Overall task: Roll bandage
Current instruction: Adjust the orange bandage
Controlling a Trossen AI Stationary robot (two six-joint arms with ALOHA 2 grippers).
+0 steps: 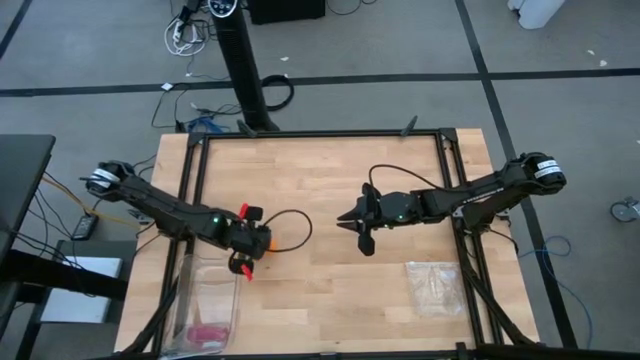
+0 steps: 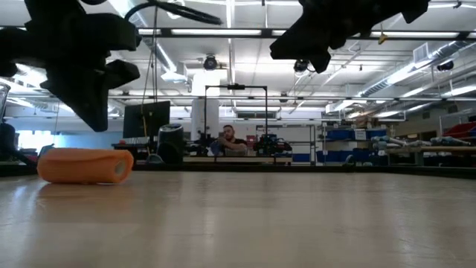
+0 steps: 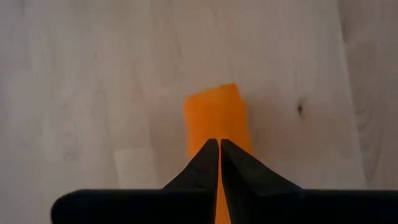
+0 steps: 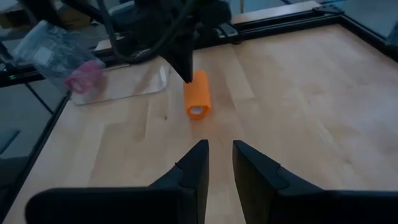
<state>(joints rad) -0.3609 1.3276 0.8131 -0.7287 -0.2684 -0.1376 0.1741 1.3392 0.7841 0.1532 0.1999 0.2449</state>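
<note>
My left gripper hangs right over the bandage, a tight orange roll lying on its side on the bench, and its jaws are pinched almost together with only a hairline slit between them, holding nothing. My right gripper sits well apart across the bench, facing the roll, jaws a narrow gap apart and empty.
</note>
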